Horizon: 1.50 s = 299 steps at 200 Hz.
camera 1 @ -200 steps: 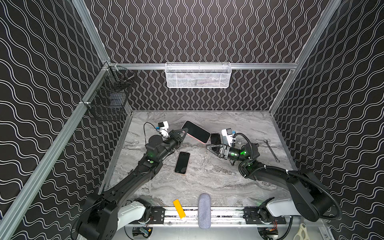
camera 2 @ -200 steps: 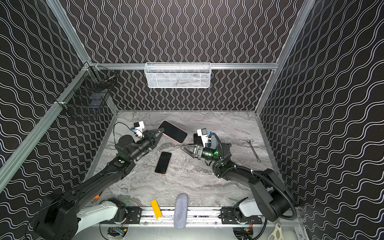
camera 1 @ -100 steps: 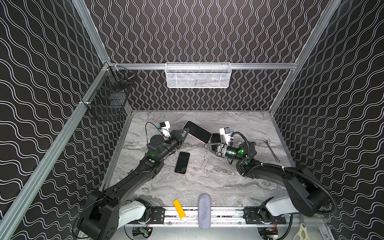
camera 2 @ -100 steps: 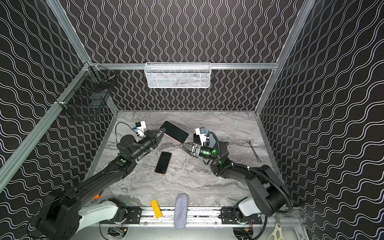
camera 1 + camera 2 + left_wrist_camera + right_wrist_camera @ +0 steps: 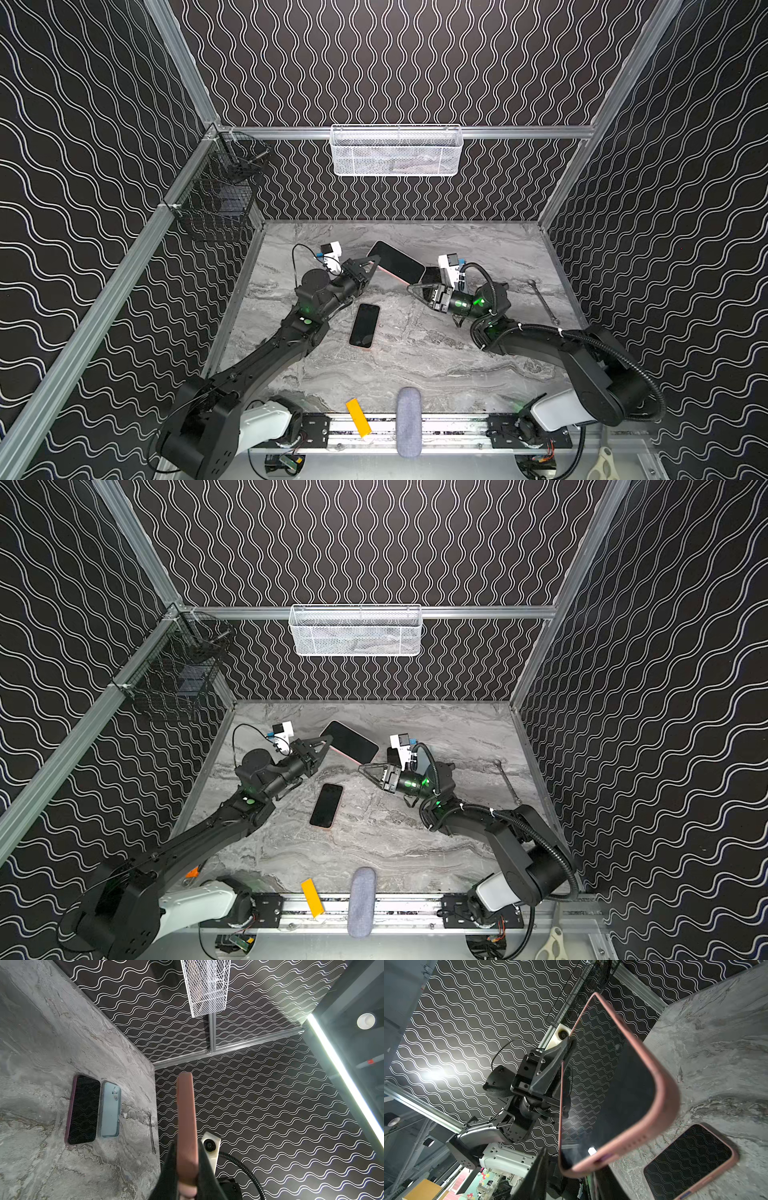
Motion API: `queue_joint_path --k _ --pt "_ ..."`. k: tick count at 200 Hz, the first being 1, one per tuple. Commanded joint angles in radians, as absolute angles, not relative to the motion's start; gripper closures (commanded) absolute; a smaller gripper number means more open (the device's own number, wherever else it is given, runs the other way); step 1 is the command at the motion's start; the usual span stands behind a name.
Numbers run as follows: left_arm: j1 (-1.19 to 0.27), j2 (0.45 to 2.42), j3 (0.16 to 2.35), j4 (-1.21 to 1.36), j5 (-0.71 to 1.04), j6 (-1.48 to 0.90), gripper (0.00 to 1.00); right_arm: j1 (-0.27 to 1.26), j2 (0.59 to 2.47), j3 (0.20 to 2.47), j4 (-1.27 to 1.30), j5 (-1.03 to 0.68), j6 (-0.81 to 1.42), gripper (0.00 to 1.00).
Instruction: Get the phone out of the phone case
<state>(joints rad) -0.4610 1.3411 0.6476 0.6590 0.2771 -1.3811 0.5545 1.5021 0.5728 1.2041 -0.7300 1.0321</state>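
Above table (image 5: 457, 353), phone (image 5: 397, 262) hangs in its pink case (image 5: 670, 1101), L gripper (image 5: 374, 262) pinching one edge. R gripper (image 5: 412, 286) now reaches the far end, jaws narrower than a sec ago; can't tell if gripping. Peel-off prob next.

Top views on my rig come out sharp and evenly lit. Soft light from overhead leaves the marble tabletop (image 5: 415, 365) with only faint, smudgy shadows hugging the arms, and it's dimmest out at 10 o'clock under the black wire basket (image 5: 216, 199). The wide lens splays the frame posts (image 5: 183, 62) toward 11 and 1 o'clock.

Wrist cams are rougher. My left one stares straight at an LED strip (image 5: 342, 1076) that blooms white, and the phone case (image 5: 186, 1126) sits so close it's mush. The right one catches a hot glare patch (image 5: 436, 1074) on the wallpaper, and the case rim is soft there too. The glass of the phone lying flat (image 5: 687, 1159) mirrors the wavy pattern.
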Motion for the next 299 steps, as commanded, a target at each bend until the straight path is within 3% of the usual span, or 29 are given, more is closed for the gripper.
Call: queue_joint_path --k 1,140,212,299 --pt "-0.465 1.344 0.654 0.744 0.277 -1.392 1.00 0.555 1.503 0.583 1.264 -0.723 1.042 0.68" --pt "-0.492 1.321 0.641 0.749 0.270 -1.473 1.00 0.558 1.446 0.556 1.134 -0.661 0.921 0.90" --pt "-0.502 1.310 0.651 0.755 0.302 -1.616 1.00 0.622 1.324 0.568 0.781 -0.463 0.564 0.92" --pt "-0.520 1.335 0.660 0.854 0.334 -1.703 1.00 0.626 1.367 0.512 0.860 -0.414 0.551 0.89"
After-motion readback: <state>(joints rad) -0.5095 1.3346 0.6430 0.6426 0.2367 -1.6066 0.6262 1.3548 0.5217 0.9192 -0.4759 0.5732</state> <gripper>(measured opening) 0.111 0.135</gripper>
